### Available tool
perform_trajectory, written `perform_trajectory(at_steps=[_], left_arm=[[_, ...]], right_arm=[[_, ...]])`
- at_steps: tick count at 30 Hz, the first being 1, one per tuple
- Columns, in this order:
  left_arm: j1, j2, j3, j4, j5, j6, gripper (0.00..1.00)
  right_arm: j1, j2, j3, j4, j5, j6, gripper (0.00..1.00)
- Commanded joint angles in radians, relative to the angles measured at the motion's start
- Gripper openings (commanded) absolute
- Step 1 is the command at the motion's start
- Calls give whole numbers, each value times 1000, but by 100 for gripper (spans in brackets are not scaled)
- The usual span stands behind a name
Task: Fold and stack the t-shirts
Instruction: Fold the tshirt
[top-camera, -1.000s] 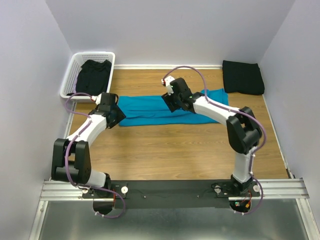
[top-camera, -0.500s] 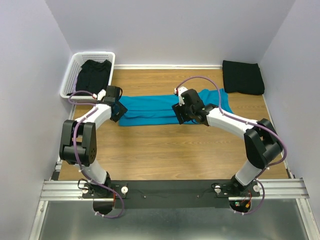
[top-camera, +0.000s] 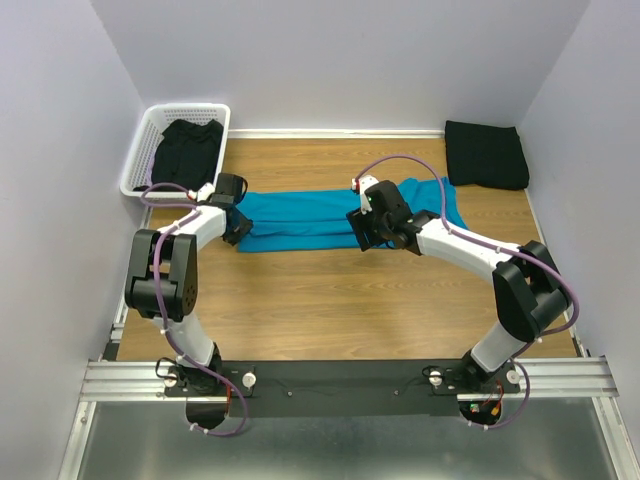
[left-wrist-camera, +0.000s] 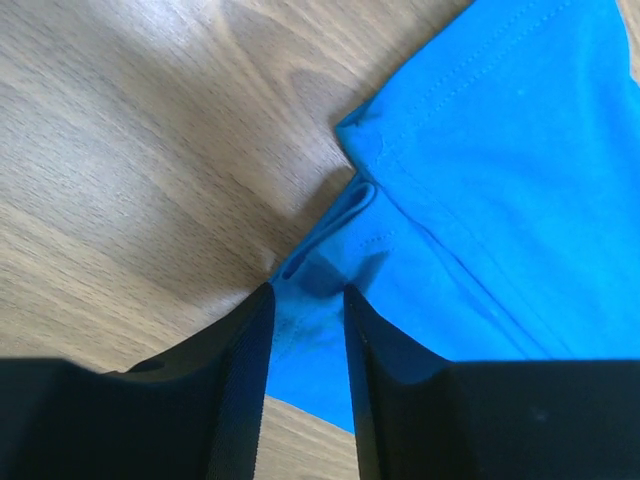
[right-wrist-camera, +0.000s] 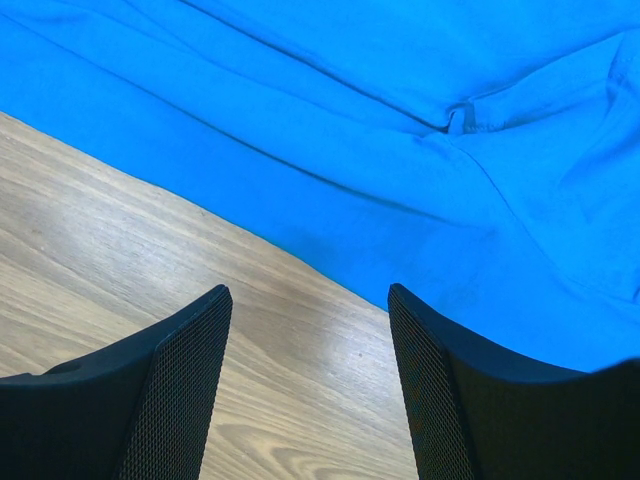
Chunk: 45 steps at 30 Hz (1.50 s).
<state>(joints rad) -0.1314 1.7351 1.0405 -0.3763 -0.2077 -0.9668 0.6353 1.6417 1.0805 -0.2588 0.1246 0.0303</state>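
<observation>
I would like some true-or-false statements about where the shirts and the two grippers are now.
1. The teal shirt lies in a long strip. True.
2. The basket is empty. False: a black shirt lies in it.
3. The right gripper is open, over the teal shirt's near edge. True.
4. One black shirt lies folded at the near left. False: the folded black shirt lies at the far right.
5. The left gripper has teal fabric between its fingers. True.

white lattice basket (top-camera: 138, 155) far left, wooden tabletop (top-camera: 330, 300), metal rail (top-camera: 110, 378)
</observation>
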Motion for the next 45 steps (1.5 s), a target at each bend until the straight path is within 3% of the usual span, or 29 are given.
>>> perform_trajectory(at_steps=[1, 15, 27, 36, 41, 45], left_arm=[[-2, 20, 33, -10, -61, 11, 39], [-2, 63, 95, -27, -75, 60, 32], [-2, 53, 183, -59, -116, 108, 0], [-4, 89, 240, -108, -108, 129, 2], [-2, 35, 144, -64, -99, 103, 27], [7, 52, 109, -36, -78, 106, 35]], right_arm=[[-3, -19, -14, 4, -8, 16, 71], [-2, -16, -24, 3, 3, 19, 71], [-2, 12, 2, 4, 12, 8, 71], [-3, 110, 119, 18, 18, -73, 71], [-3, 113, 116, 18, -13, -59, 71], [-3, 99, 95, 18, -11, -53, 71]])
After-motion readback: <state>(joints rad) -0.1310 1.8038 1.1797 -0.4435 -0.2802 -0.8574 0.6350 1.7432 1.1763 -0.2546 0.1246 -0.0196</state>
